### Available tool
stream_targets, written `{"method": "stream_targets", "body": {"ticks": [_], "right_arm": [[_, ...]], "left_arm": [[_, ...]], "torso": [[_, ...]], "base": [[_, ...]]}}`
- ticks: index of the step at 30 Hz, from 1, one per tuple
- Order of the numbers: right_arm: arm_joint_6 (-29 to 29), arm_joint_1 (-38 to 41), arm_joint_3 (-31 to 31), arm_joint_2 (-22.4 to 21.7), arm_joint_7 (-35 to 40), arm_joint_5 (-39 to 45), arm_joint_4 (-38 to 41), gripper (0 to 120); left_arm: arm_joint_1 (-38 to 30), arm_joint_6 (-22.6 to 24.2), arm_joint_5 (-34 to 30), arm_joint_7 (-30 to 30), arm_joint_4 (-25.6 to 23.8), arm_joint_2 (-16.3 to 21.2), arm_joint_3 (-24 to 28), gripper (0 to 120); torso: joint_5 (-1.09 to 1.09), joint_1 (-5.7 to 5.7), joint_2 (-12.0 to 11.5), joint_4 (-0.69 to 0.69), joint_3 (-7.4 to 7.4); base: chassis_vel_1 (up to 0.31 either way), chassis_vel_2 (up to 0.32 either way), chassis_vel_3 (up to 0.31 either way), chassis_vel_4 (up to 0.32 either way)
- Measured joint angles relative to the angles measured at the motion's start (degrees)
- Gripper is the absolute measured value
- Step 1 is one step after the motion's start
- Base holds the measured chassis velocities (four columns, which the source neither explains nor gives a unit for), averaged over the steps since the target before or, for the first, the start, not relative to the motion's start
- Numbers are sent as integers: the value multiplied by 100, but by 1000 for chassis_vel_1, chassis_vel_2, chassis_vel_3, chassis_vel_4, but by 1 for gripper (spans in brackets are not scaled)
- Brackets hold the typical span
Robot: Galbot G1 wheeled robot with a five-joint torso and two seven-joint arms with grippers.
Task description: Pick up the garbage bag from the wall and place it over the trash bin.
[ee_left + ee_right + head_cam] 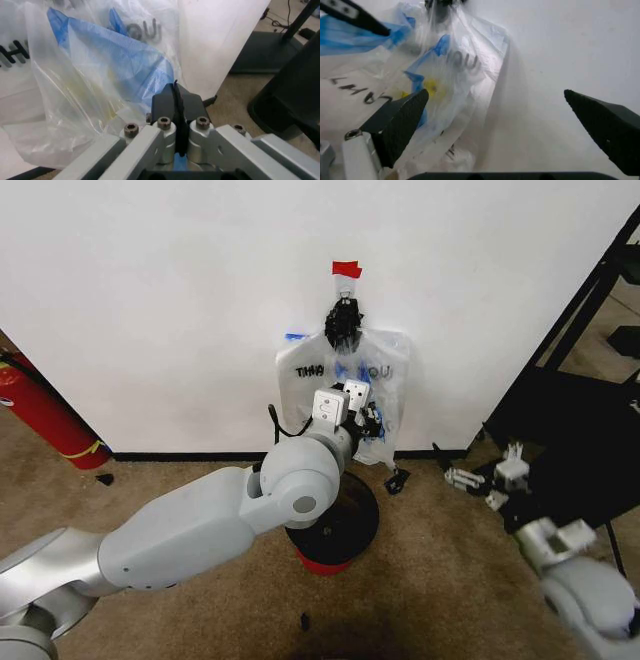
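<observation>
1. Thin translucent plastic: the garbage bag (345, 395) hangs flat against the white wall (180, 290), suspended from a hook under a strip of red tape (346, 269), black lettering and blue patches visible
2. Left hand (355, 402) is raised against the bag's middle front. In the left wrist view its fingers (176, 108) are pressed together with a sliver of blue film (179, 162) caught between them, so it appears clenched on the garbage bag
3. Right hand (470, 478) sits low to the right of the bag, near a black stand base (570, 450); in the right wrist view its black fingertips (400, 120) are spread wide, grasping nothing, aimed at the bag's side
4. The trash bin (335, 530), black with a red base, stands on the carpet directly below the bag, partly behind the left arm
5. Judgement for the step: the pinch holds one thin layer only, so lift up and off the hook, not straight out, or the film may tear or slip
6. Judgement: the right hand should take the opposite edge to spread the mouth before lowering
</observation>
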Motion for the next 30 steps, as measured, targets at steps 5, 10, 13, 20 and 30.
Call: {"method": "stream_targets", "body": {"ticks": [5, 10, 13, 20, 30], "right_arm": [[-127, 949, -857, -263, 25, 257, -375, 100], [-247, 1711, -1773, -302, -73, 361, -676, 100], [-327, 1993, -2093, -262, -71, 402, -801, 100], [-389, 3024, -3011, 24, -22, 353, -1434, 94], [-489, 3326, -3358, 247, 45, 117, -1606, 56]], "left_arm": [[22, -4, 2, -23, 21, 11, -11, 0], [70, -4, 2, -20, 1, 16, -25, 0], [80, -5, 2, -5, -6, 17, -34, 0], [94, -5, 9, 20, 50, -35, -35, 0], [2, -5, 6, 23, 51, -34, 49, 0]], "torso": [[0, 0, 0, 0, 0], [0, 0, 0, -1, 0], [-3, 0, 0, -3, -1], [-1, 0, 0, -1, 0], [-2, 0, 0, -1, -1]], "base": [[0, 0, 0, 0], [0, 0, 0, 0], [0, 0, 0, 0], [0, 0, 0, 0], [0, 0, 0, 0]]}}
